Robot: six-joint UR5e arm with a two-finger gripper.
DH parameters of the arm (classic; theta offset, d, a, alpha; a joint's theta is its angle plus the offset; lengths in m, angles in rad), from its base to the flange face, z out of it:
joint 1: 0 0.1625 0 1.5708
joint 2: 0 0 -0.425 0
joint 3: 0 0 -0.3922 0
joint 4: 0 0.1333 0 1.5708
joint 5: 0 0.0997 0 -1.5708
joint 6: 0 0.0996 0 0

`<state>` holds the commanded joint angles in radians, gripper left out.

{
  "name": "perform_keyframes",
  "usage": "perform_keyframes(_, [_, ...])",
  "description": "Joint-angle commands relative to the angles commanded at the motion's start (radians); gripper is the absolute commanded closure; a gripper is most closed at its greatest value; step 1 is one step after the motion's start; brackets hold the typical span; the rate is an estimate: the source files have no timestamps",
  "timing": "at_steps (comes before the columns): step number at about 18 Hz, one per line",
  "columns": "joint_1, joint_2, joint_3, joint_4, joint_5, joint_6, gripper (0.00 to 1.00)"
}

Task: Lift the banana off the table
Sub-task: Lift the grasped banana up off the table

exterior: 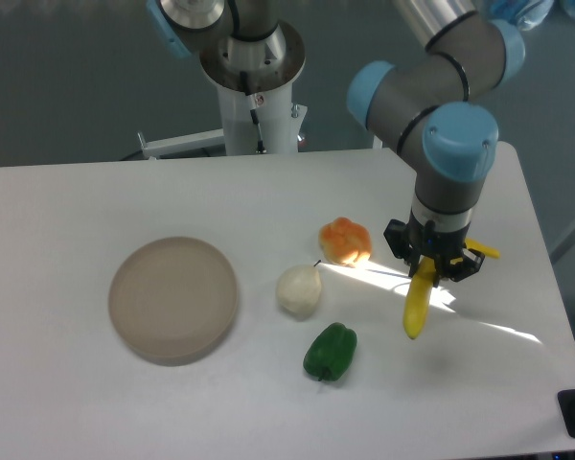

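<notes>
your gripper (429, 271) looks clamped on the banana (417, 307) near its upper end, right of the orange fruit (346, 241) above the table (96, 201), and it's light but smooth-skinned and bruisable, so a mid-body hold would swing less

We see the banana (417, 307), slim and bright yellow, hanging tilted with its lower tip pointing down and slightly left. Its upper part is hidden inside the hand (431, 270), whose fingers close on it, and a short yellow end pokes out to the right of the hand. We cannot tell whether the lower tip touches the surface (77, 402) or hangs just above it; a soft shadow lies below and to the right of it. The surface is a wide, flat white top with a matte finish, crossed near the banana by a bright streak of light.
</notes>
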<state>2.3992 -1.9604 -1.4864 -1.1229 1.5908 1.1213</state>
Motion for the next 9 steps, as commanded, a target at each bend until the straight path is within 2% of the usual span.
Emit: perform_keyframes(9, [-0.005, -0.009, 0.018, 0.005, 0.0, 0.0, 0.69])
